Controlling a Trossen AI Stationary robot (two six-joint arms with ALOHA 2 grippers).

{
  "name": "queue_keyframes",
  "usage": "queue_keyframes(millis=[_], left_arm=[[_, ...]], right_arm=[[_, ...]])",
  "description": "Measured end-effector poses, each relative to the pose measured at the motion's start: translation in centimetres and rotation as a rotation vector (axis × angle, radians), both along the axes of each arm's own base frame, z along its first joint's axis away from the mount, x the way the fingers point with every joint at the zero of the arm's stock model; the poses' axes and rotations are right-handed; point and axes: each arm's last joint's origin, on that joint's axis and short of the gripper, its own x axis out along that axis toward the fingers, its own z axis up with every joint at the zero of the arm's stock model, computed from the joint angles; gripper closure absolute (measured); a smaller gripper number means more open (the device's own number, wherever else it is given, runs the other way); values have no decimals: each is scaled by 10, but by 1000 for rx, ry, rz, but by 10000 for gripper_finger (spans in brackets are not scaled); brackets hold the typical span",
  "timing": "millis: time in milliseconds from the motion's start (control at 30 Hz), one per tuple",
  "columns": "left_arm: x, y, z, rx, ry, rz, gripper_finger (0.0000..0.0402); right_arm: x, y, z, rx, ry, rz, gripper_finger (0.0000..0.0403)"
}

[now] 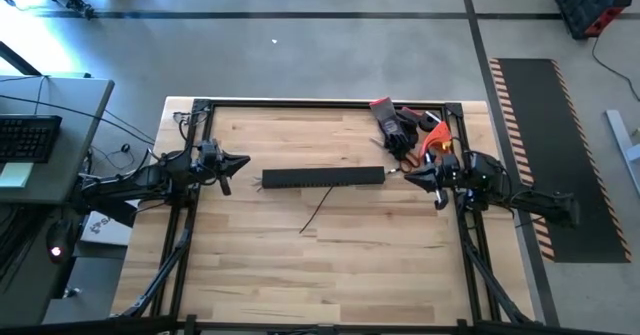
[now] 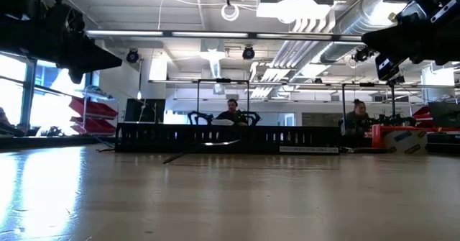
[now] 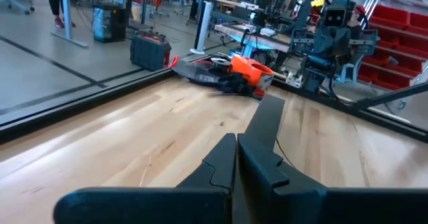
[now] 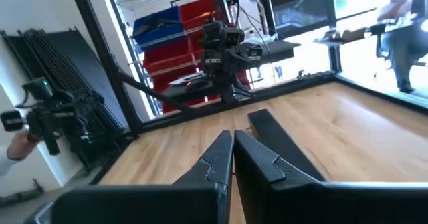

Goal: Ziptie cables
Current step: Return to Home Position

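Note:
A single thin dark cable (image 1: 318, 210) lies slack on the wooden table, running from under the long black slotted rail (image 1: 322, 177) toward the near edge. It also shows in the left wrist view as a thin cable (image 3: 281, 152) beside the rail (image 3: 267, 117). I see other wires by the left arm and the desk. My left gripper (image 1: 243, 162) (image 3: 236, 144) is shut and points at the rail's left end from a short way off. My right gripper (image 1: 408, 176) (image 4: 233, 140) is shut, just off the rail's right end (image 4: 281, 140). Both are raised above the tabletop.
Black gloves (image 1: 397, 125) and an orange-handled tool (image 1: 432, 137) lie at the far right corner, behind my right gripper. A black metal frame (image 1: 330, 103) borders the table. Bare wood spreads toward the near edge. People sit at benches (image 2: 231, 114) beyond the table.

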Motion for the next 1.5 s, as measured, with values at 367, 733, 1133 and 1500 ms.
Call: queue_keyframes(millis=[367, 733, 1133, 1500], left_arm=[[0, 0, 0, 0, 1, 0, 401], [4, -1, 1, 29, -179, -21, 401], [4, -1, 2, 29, -183, -17, 401], [4, -1, 0, 27, -172, -16, 401]], right_arm=[[0, 0, 0, 56, 3, 4, 403], [0, 2, 0, 54, -4, 21, 403], [0, 1, 0, 56, 2, 18, 403], [0, 0, -1, -111, 1, -19, 402]])
